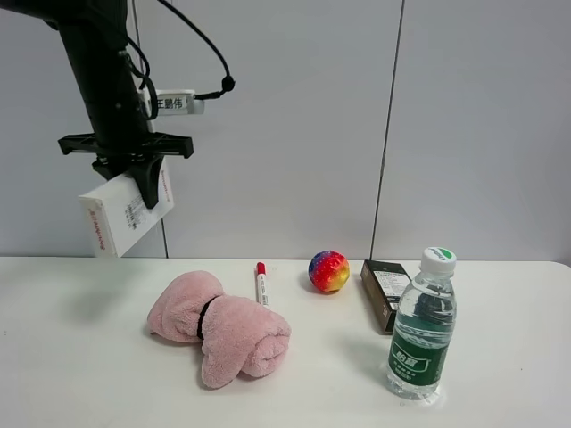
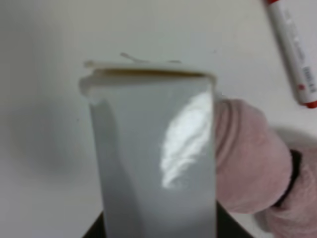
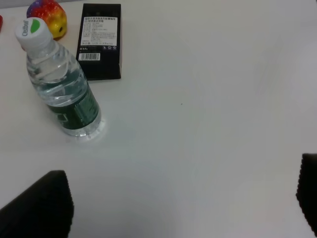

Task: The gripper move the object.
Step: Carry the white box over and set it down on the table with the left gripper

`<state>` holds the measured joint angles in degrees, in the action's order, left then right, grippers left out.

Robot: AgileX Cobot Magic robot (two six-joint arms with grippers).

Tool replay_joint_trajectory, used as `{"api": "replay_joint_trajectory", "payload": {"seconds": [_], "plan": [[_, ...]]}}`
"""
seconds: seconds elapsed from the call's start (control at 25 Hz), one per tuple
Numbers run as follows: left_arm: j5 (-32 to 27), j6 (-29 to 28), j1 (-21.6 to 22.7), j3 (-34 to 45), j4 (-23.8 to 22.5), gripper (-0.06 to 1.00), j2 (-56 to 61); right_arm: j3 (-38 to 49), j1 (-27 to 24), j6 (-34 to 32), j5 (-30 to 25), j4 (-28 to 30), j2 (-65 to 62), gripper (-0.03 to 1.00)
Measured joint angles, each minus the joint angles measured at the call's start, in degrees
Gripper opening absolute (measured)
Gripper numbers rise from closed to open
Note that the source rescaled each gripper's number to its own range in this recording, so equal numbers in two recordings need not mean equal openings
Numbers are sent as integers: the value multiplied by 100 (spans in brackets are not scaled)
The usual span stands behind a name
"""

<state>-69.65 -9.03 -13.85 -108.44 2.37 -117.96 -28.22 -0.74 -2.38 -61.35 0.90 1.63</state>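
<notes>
The object, a long slim white box [image 1: 120, 214] with red lettering on its end, hangs tilted in the air at the far left, well above the table. My left gripper [image 1: 147, 183] is shut on its upper part, with the black crossbar just above. In the left wrist view the box [image 2: 153, 153] fills the middle, glossy, with its open-looking far end flap over the white table. My right gripper [image 3: 181, 191] is open over bare table; only its two dark fingertips [image 3: 39, 206] show, and nothing lies between them.
On the white table [image 1: 500, 392] lie a rolled pink towel [image 1: 219, 330], a red-capped marker [image 1: 261, 283], a rainbow ball [image 1: 328, 271], a small dark box [image 1: 384, 292] and an upright water bottle [image 1: 422, 325]. A grey wall stands behind.
</notes>
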Motion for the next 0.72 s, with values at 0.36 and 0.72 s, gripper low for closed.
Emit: {"api": "replay_joint_trajectory", "payload": {"seconds": [0.36, 0.72], "plan": [[151, -74, 210, 636, -92, 0, 9, 0, 0, 0, 0, 0, 0, 100], [1399, -555, 191, 1498, -443, 0, 29, 0, 0, 0, 0, 0, 0, 100]]}}
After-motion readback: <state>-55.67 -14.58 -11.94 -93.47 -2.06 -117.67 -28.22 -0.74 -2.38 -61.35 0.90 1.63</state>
